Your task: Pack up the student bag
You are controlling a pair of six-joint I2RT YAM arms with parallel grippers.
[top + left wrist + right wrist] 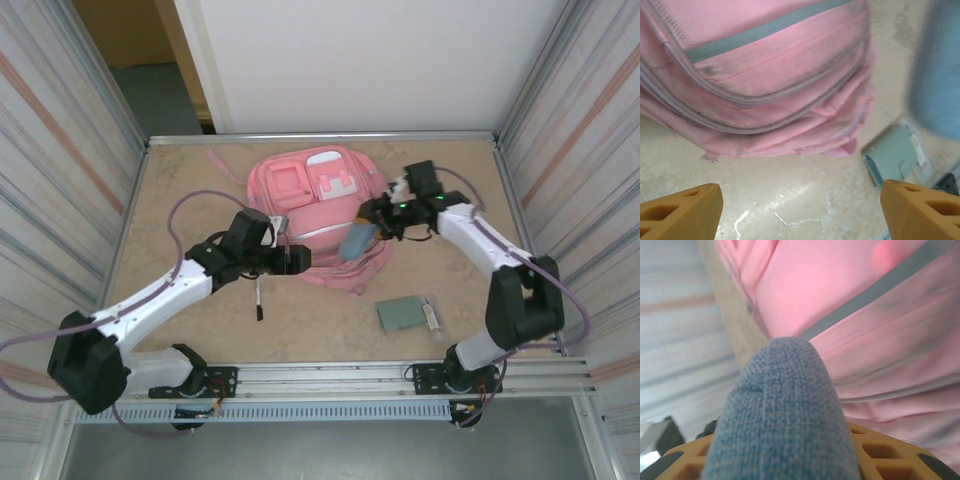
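The student bag (320,215), a big pink backpack, lies flat in the middle of the table. My right gripper (378,225) hovers over its right side, shut on a blue fabric case (357,240) that sticks out over the bag. In the right wrist view the case (785,420) bulges up between the orange fingers (890,455), with the bag (880,315) right behind it. My left gripper (300,260) is at the bag's near left edge. Its fingers (682,207) stand wide open over bare table, just short of the bag (765,75).
A grey-green notebook (400,313) lies near the front right with a small white item (431,316) beside it; the notebook (892,155) also appears in the left wrist view. A black-tipped pen (259,298) lies below the left arm. Metal walls ring the table.
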